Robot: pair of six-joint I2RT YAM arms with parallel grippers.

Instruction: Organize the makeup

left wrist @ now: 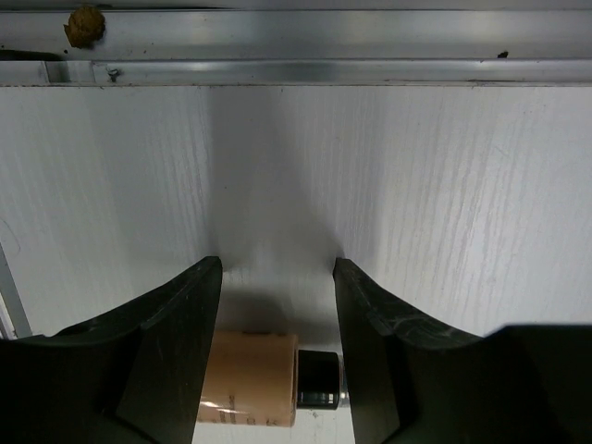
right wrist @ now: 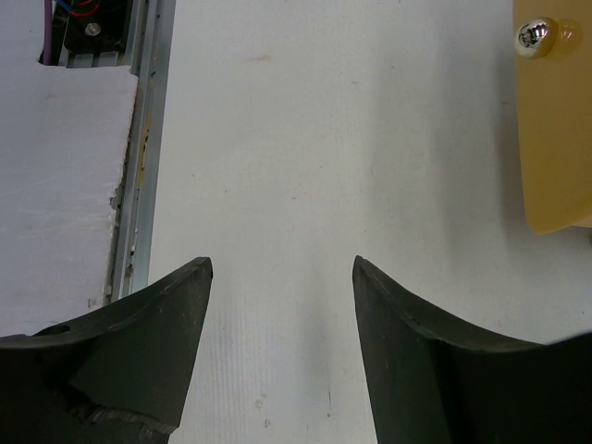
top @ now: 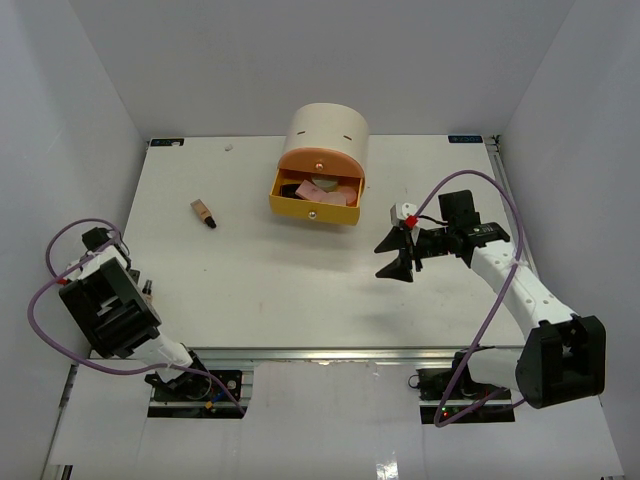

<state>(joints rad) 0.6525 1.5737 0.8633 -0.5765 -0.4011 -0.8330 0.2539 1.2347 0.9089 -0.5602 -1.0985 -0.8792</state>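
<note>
A tan bottle with a dark cap (top: pixel 204 213) lies on the white table (top: pixel 300 290) left of centre. A second tan dark-capped bottle (left wrist: pixel 250 377) lies crosswise beneath my left gripper's (left wrist: pixel 277 264) open fingers, its ends passing behind them. That gripper is at the table's left edge, and the bottle just shows beside it in the top view (top: pixel 148 289). Pink compacts (top: pixel 335 192) and a pale one (top: pixel 322 183) lie in the open yellow drawer (top: pixel 312 208). My right gripper (top: pixel 385 260) is open and empty, right of the drawer above bare table (right wrist: pixel 282 264).
The cream cylindrical drawer unit (top: pixel 328 128) stands at the back centre, its yellow drawer pulled out toward me. The drawer front and its knob show in the right wrist view (right wrist: pixel 555 139). An aluminium rail (left wrist: pixel 296 72) runs along the table edge ahead of the left gripper.
</note>
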